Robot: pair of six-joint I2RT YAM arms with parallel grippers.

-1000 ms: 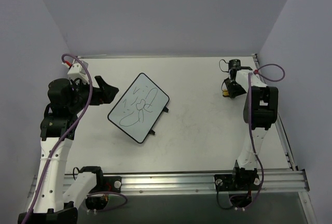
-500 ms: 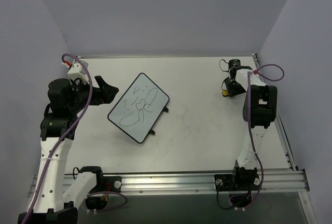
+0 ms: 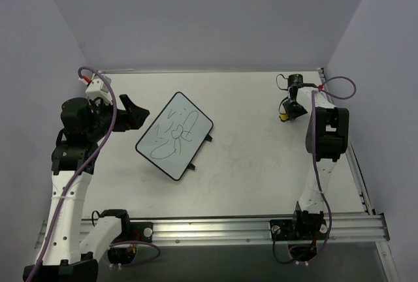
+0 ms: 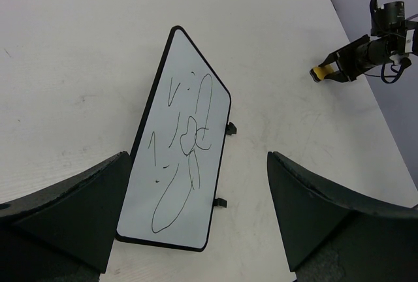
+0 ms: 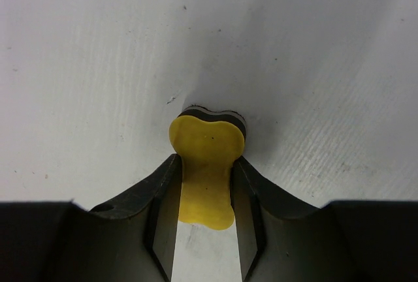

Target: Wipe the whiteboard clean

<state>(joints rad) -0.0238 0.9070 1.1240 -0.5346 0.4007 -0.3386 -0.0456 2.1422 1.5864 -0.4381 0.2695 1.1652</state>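
Two fingers [image 5: 160, 190] of right gripper [image 5: 206, 177] pinching eraser [image 5: 208, 138] at waist, head jutting beyond them, liable to pivot wiping whiteboard [image 3: 174, 135]; left gripper [image 3: 134, 113] spread.

The whiteboard [image 3: 175, 136] lies flat on the table [image 3: 261, 164], just in front of the left gripper [image 3: 136, 115] and well apart from the right gripper [image 3: 285, 113], which is off to the far side. It is a white rectangle with rounded corners and a thin black frame, turned at a slant to the table's edges. One long side faces the left gripper. The other long side, turned away from it, carries two small black feet [image 3: 208, 138] that stick out over the table. From the left wrist the board [image 4: 179, 171] shows in the gap between the spread fingers. Dark scribbles run across most of its face: long loops, a tangled knot near the middle, and a few short strokes. None of it is wiped.
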